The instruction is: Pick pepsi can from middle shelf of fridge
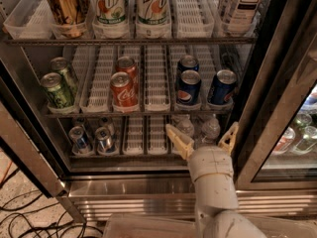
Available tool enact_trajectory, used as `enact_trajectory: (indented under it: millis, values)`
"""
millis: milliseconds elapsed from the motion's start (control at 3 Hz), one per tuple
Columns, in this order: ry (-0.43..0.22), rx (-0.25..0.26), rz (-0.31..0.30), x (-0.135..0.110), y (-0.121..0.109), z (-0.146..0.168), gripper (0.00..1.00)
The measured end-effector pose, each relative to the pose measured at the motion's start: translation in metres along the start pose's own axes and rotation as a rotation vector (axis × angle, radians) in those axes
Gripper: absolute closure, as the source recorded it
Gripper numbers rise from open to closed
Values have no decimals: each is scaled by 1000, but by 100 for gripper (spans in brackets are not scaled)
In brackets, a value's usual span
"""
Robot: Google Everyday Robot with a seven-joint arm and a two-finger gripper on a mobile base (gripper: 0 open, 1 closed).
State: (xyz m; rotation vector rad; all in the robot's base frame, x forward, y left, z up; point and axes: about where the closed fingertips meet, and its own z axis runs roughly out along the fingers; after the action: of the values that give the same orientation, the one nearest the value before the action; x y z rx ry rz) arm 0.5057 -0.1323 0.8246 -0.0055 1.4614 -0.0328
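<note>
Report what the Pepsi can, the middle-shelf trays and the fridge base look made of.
Dark blue Pepsi can: likely aluminium, glossy print, silvery rim. White slotted lane trays: apparently matte plastic, moulded slots. Fridge base: seemingly brushed steel, streaked sheen. Cream two-finger gripper, open, below the middle shelf: probably plastic.

**Gripper low at the open fridge front, cans above it, door frame tight on one side**

The gripper (204, 139) hangs before the bottom tier with its fingers spread, two bottles (210, 128) just behind it. The middle shelf (148, 114) crosses at its 12 o'clock. A pepsi can (188, 87) stands at a lane's front there, at 11 o'clock. A second can (187, 63) is close behind it and a third (222, 87) is at 1 o'clock, with a narrow gap between lanes. At the front can's 9 o'clock a bare lane (157, 78) gives side room before the cola cans (123, 89). The upper shelf (129, 42) leaves headroom over the can tops. The door frame (277, 83) crowds the gripper's 3 o'clock side.
</note>
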Motion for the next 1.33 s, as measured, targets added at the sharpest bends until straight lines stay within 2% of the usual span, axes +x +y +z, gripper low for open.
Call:
enact_trajectory:
  millis: [333, 1333]
  values:
    - [7, 112, -33, 1, -46, -1, 0]
    - [9, 84, 0, 6, -39, 10, 0]
